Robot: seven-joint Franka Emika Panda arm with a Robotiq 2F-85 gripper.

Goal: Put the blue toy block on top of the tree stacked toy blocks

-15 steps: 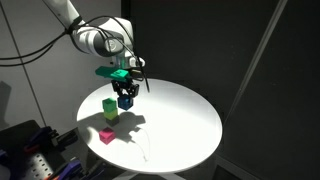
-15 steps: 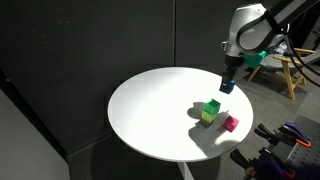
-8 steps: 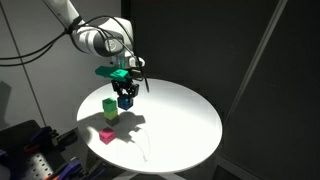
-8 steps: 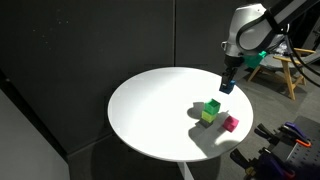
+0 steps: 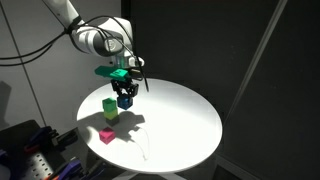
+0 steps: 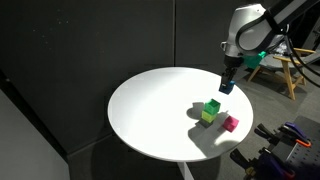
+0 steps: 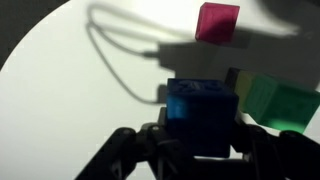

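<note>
My gripper (image 5: 125, 96) is shut on the blue toy block (image 5: 126, 100) and holds it above the round white table. The block also shows in an exterior view (image 6: 226, 86) and fills the wrist view (image 7: 200, 117) between the dark fingers (image 7: 130, 150). The stacked toy blocks (image 5: 109, 108), bright green over paler yellow-green, stand on the table a little to the side of and below the gripper. They also show in an exterior view (image 6: 211, 110) and at the right edge of the wrist view (image 7: 277, 103).
A lone pink cube (image 5: 106, 135) lies on the table near the stack, also seen in an exterior view (image 6: 231, 124) and in the wrist view (image 7: 217, 22). The round white table (image 5: 180, 125) has dark walls behind it. Equipment stands beside the table (image 6: 285, 145).
</note>
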